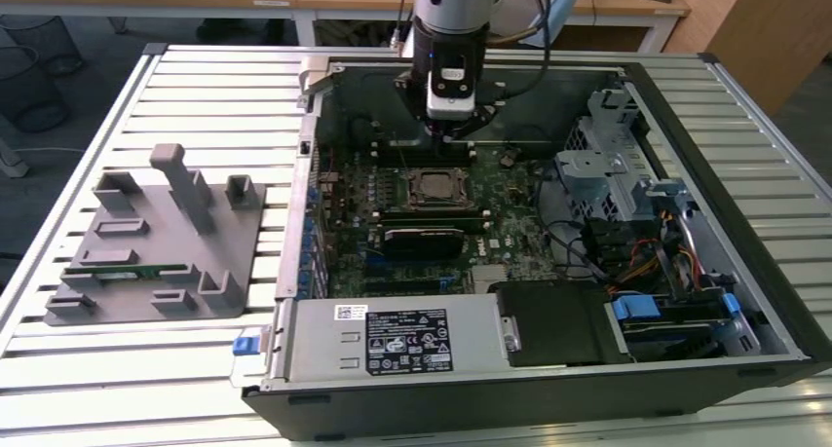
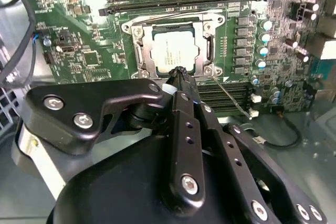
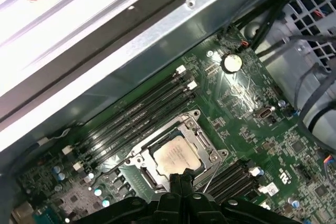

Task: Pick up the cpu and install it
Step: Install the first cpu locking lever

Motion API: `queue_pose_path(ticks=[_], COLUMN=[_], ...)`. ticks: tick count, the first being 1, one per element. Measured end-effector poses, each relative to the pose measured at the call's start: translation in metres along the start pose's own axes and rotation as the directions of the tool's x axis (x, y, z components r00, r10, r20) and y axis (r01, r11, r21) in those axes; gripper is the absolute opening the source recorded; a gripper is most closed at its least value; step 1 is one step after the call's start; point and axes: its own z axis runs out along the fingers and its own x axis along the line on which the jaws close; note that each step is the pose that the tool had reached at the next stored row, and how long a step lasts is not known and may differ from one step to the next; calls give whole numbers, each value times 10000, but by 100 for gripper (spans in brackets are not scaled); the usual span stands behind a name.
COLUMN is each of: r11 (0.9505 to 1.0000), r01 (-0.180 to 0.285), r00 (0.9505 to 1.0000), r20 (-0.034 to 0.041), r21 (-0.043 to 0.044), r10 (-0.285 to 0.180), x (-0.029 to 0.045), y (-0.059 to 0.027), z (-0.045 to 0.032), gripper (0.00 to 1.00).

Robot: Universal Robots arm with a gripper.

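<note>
The cpu (image 2: 175, 51) is lying seated in its socket (image 2: 173, 50), frame down; the gripper (image 2: 180, 72), fingers pressed together and holding nothing, is hovering just beside it.

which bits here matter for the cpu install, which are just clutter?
Job:
- cpu, lying in the socket
- gripper, closed, empty, tips at the socket's edge

Lying about:
- memory stick on the grey fixture plate
- power supply
- drive cage
</note>
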Motion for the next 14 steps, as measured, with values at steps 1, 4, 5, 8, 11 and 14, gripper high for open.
queue_pose_path(ticks=[1, 4, 5, 8, 11, 14], r11=[9999, 9990, 9985, 9936, 9894, 9844], r01=[110, 439, 550, 1134, 1455, 1760], r00=[9999, 9990, 9985, 9936, 9894, 9844], r20=[-2, -8, -10, -21, -26, -31], r21=[-2, -7, -9, -20, -26, -32], r10=[-110, -439, -550, -1134, -1455, -1760], x=[0, 0, 0, 0, 1, 1], y=[0, 0, 0, 0, 0, -1], z=[0, 0, 0, 0, 0, 0], gripper=[11, 11, 11, 11, 11, 11])
